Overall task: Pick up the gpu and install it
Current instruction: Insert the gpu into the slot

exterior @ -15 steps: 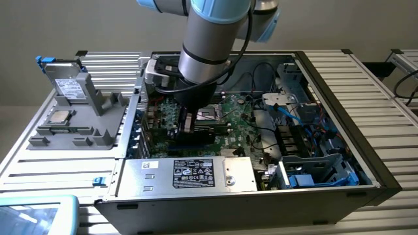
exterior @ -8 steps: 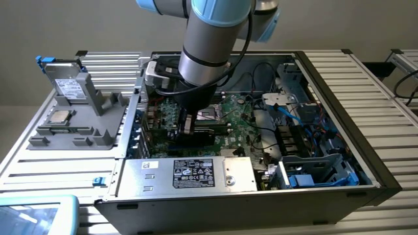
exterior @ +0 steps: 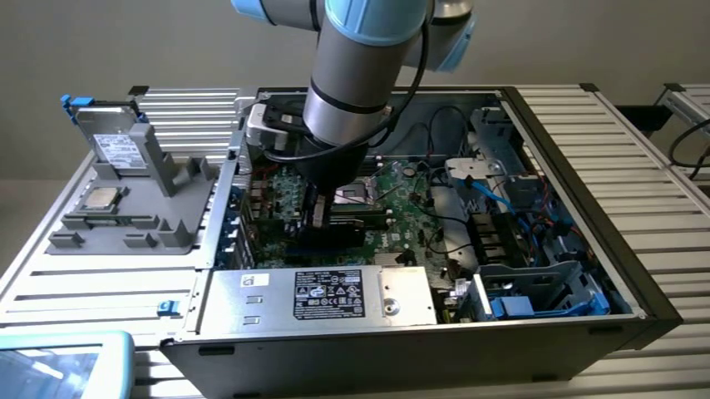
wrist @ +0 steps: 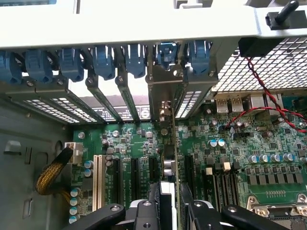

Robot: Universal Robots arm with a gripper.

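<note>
1. Gripper [wrist: 170,213]: fingers drawn in narrow on either side of the gpu [wrist: 169,160], clamping it by its upper edge. I list it as held.
2. Gpu: stands on edge inside the computer case [exterior: 577,208], over the motherboard [wrist: 268,139]. It runs from the fingers toward the rear wall, with its silver end bracket [wrist: 164,96] at the opening beneath the row of blue clips [wrist: 135,60].
3. Black expansion slots [wrist: 135,177]: these lie parallel to the card on both sides. The card hides the slot beneath it, so I cannot tell whether the edge connector has entered.
4. Alignment, my judgement: I want the card vertical and parallel to the neighbouring slots, because any tilt is likely to bind the connector.
5. Pressure, my judgement: straight down and even along the card's length, not heavier at the gripper end.
6. Bracket, my judgement: it must slide flat against the rear wall without catching the adjacent slot covers.
7. Hazards: round capacitors [wrist: 217,143] are near the card, and the red-and-black twisted wire [wrist: 261,91] is well apart from it.
</note>
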